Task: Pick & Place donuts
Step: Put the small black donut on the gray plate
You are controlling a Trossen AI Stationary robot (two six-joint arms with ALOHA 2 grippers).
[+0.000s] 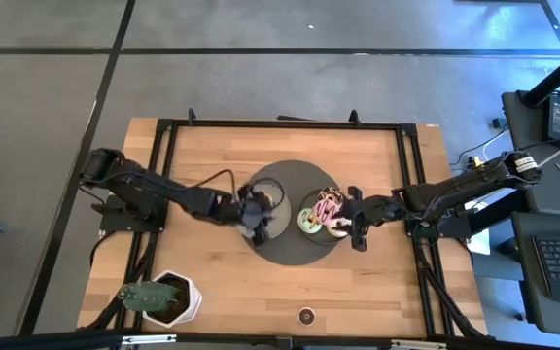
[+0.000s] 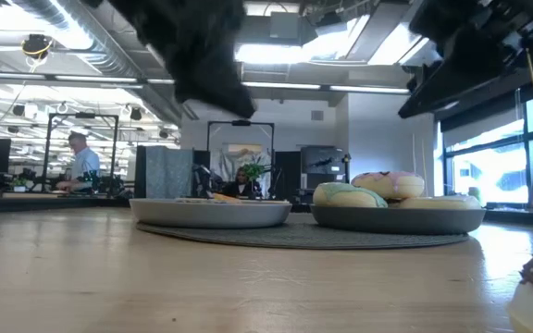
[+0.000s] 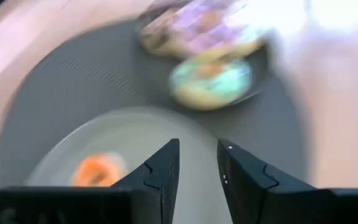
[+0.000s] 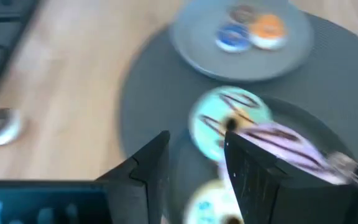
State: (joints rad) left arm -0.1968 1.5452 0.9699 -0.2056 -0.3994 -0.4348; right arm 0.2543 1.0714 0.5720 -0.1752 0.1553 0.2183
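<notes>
Both grippers empty, left gripper (image 3: 197, 171) slightly parted above left plate (image 1: 290, 180) with minis, right gripper (image 4: 194, 165) half-open over right-plate iced donuts (image 1: 321, 214); probably light, rigid, pinch across ring.

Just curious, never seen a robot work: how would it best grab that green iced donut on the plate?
Judging by its flat pose, come straight down on the green iced donut and pinch across its ring on the open side, away from the pink donut overlapping it.
</notes>
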